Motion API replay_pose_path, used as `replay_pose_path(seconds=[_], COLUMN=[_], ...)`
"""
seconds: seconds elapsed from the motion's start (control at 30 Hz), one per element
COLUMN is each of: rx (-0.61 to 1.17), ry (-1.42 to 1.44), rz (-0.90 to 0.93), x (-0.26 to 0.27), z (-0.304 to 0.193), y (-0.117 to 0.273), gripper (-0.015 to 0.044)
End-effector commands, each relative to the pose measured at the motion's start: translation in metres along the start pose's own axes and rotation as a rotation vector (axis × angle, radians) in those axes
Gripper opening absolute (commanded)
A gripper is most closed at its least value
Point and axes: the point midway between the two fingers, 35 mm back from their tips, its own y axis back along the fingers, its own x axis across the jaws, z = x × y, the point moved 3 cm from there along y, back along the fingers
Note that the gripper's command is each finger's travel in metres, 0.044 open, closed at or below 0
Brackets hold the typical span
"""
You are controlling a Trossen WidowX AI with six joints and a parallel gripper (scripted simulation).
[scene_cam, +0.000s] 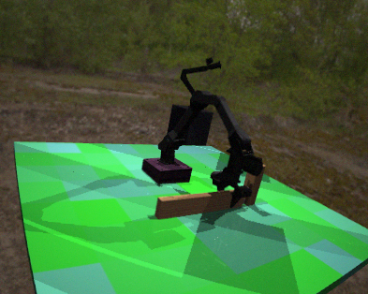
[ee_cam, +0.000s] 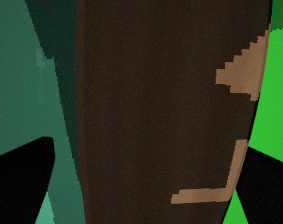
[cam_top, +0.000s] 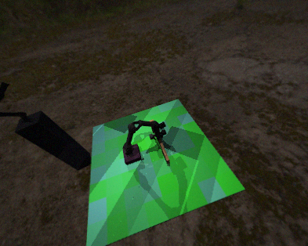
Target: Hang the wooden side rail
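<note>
Side rail: the wooden side rail (cam_top: 164, 151) (scene_cam: 194, 204) (ee_cam: 152, 100) lies on the tabletop (cam_top: 119, 211) (scene_cam: 133, 262), standing on its narrow edge, so its broad faces are there for me to grip. In the exterior view its far end points to 9 o'clock.
Headboard post: the headboard post (cam_top: 151, 121) (scene_cam: 255, 183) stands upright near the rail's other end, at 2 o'clock from my grip point in the exterior view. I can't make out hooks, pins or slot.
Pincer: my pincer (cam_top: 158, 137) (scene_cam: 228, 194) (ee_cam: 145, 152) is apart and straddles the rail near the post, clamped on nothing. In the wrist view one finger sits at 8 o'clock with a gap to the wood; the other, at 4 o'clock, looks close to it, contact unclear.
Grip position: I judge this spot suits lifting the hook end while the far end keeps its rest.
Arm base: the purple base (cam_top: 132, 154) (scene_cam: 167, 171) is at 10 o'clock from the pincer in the exterior view.
Next: I should centre and close, then raise that end; an uneven squeeze could skew the rail.
</note>
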Motion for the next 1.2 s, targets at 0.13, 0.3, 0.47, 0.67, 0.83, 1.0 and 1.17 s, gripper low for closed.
replay_pose_path(seconds=[0.13, 0.3, 0.47, 0.67, 0.83, 1.0, 1.17], rx=[-0.003, -0.003, -0.003, -0.003, -0.003, -0.003, -0.003], ry=[0.002, 0.002, 0.002, 0.002, 0.002, 0.002, 0.002], rz=[0.002, 0.002, 0.002, 0.002, 0.002, 0.002, 0.002], x=[0.0004, 0.0004, 0.0004, 0.0004, -0.0017, -0.0038, -0.0060], z=[0.0004, 0.0004, 0.0004, 0.0004, 0.0004, 0.0004, 0.0004], y=[-0.0007, -0.0007, -0.0007, -0.0007, -0.0002, 0.0002, 0.0003], gripper=[0.0177, 0.0105, 0.0013, 0.0000, 0.0000, 0.0000, 0.0000])
